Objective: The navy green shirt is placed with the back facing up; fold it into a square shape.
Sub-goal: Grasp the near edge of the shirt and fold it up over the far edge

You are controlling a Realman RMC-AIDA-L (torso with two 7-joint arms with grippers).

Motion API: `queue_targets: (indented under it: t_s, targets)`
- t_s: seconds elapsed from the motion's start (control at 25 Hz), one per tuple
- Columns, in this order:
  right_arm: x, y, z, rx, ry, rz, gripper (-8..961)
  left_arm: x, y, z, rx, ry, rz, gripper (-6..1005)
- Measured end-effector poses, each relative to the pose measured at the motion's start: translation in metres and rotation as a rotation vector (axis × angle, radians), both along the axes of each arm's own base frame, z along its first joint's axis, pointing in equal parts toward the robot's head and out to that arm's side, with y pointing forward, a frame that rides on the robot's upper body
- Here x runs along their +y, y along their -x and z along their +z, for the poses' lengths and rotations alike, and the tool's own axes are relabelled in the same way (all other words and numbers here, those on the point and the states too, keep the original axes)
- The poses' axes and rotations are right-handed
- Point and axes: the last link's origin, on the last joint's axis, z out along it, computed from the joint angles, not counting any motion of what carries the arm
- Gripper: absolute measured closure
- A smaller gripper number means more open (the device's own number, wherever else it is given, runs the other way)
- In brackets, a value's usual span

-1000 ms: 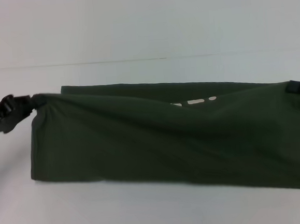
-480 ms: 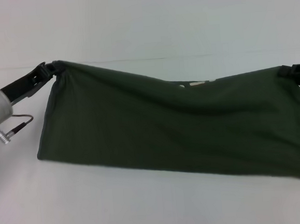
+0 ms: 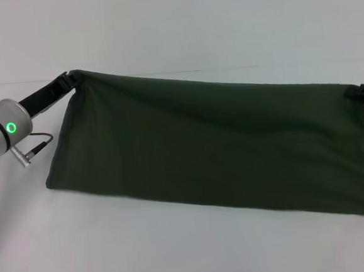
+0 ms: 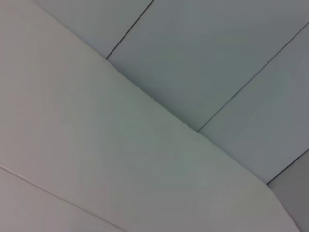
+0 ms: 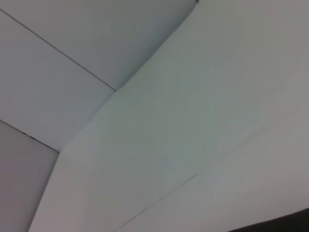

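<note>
My left gripper [image 3: 71,77] is clenched on one top corner of the navy green shirt [image 3: 214,146], and my right gripper [image 3: 359,90] pinches the opposite corner, lower than the left. Between my jaws the shirt hangs as a taut, slanting sheet, plain side toward me, its bottom edge resting on the white table [image 3: 146,246] below and nearer than both grippers.

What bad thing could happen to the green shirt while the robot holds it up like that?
The left gripper and right gripper each pinch only a top corner of the navy green shirt. A corner might slip out, dropping that side. The left corner is higher, so the fold may land crooked. The bottom edge rests on the table and could drag and bunch.
</note>
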Motion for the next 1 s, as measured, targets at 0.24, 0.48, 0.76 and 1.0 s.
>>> queue_targets:
  t_s: [0.24, 0.48, 0.76, 1.0]
  targets:
    - [0.002, -0.002, -0.011, -0.051, -0.002, -0.012, 912, 0.004, -0.003, -0.012, 0.073, -0.008, 0.019, 947]
    - [0.007, -0.002, -0.01, -0.084, -0.017, -0.01, 907, 0.007, -0.005, -0.016, 0.095, -0.026, 0.023, 947]
    - [0.018, 0.005, -0.007, -0.124, -0.037, 0.001, 892, 0.012, -0.009, -0.019, 0.114, -0.052, 0.019, 948]
    - [0.026, 0.012, -0.008, -0.16, -0.051, 0.022, 879, 0.013, -0.013, -0.022, 0.124, -0.052, 0.008, 945]
